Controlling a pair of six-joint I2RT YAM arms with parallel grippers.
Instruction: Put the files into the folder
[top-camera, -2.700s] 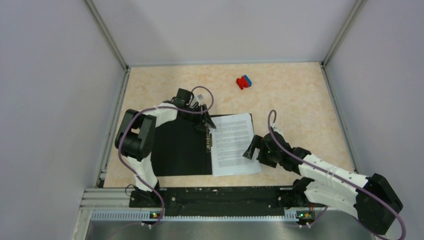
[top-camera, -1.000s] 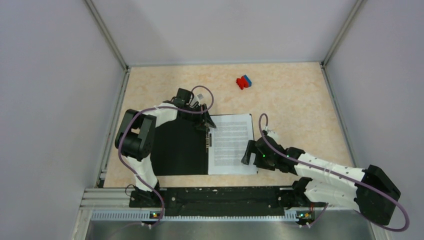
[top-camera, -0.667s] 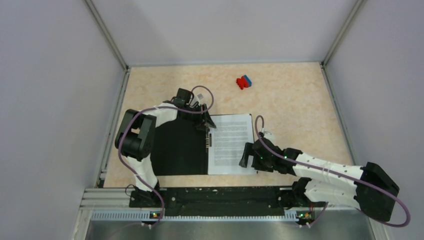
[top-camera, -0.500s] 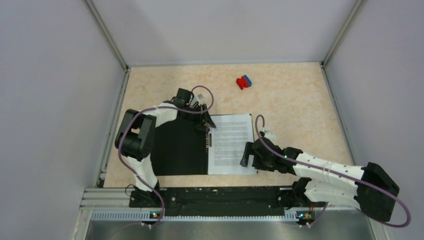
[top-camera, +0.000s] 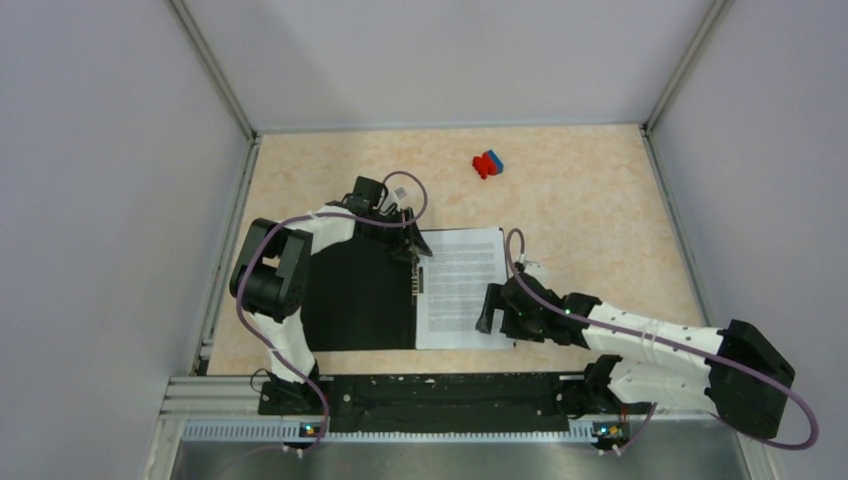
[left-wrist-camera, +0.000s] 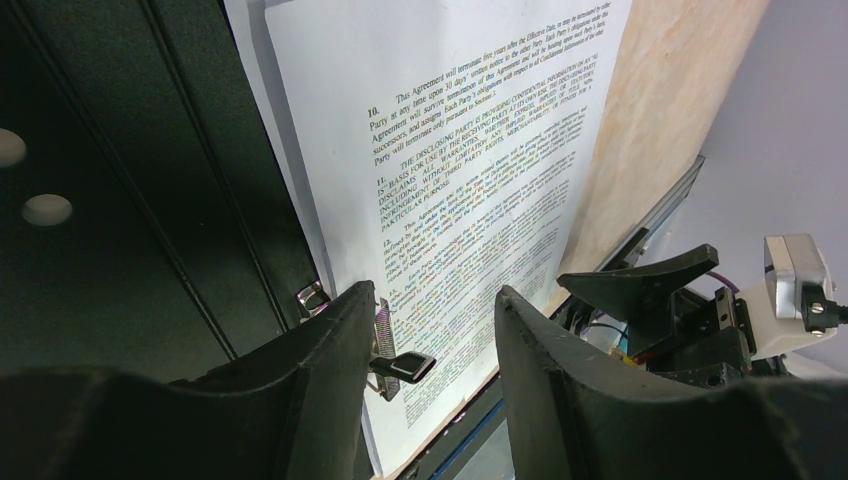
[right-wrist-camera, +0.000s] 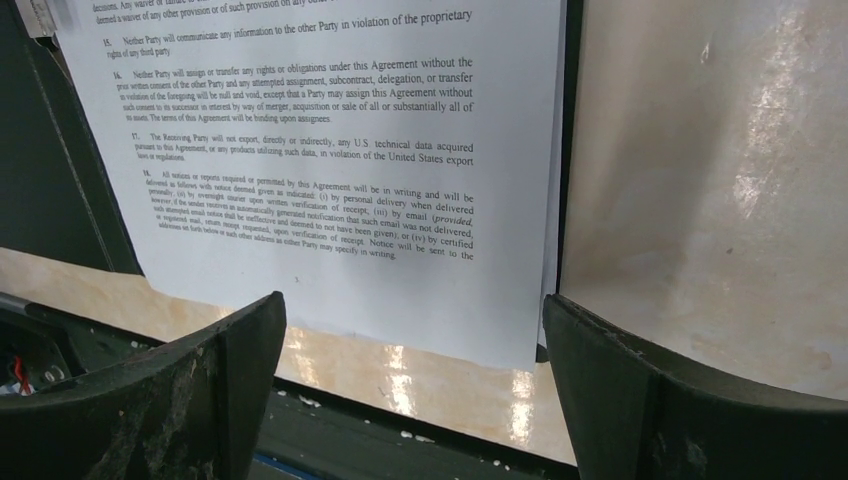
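Top external view is showing the folder (top-camera: 355, 300) lying open on the bench (top-camera: 600, 200), its black inside facing up. The files (top-camera: 460, 285) are lying flat on the folder's right half, their near edge sitting about level with the folder's near edge.

The left gripper (top-camera: 417, 260) is reaching over the folder's spine, toward its far end. From the left wrist, its jaws (left-wrist-camera: 435, 292) are standing partly spread, with a small metal clip lever (left-wrist-camera: 395, 365) sitting in the gap against one finger – nothing is bridging both fingers, so they are not pinching it. Printed sheets (left-wrist-camera: 470, 150) are running away beyond the fingers, and the folder's dark inner face (left-wrist-camera: 120, 200) is lying beside them.

The right gripper (top-camera: 487, 308) is hanging at the folder's near right corner, jaws spread wide and holding nothing. Its wrist camera is looking down on the last printed lines of the files (right-wrist-camera: 330, 150), with the fingers (right-wrist-camera: 412, 305) straddling the sheet's right edge – one over the folder, the other over bare bench (right-wrist-camera: 720, 180) just past the folder's right edge.

A small red-and-blue object (top-camera: 487, 163) is sitting well beyond the folder's far edge.
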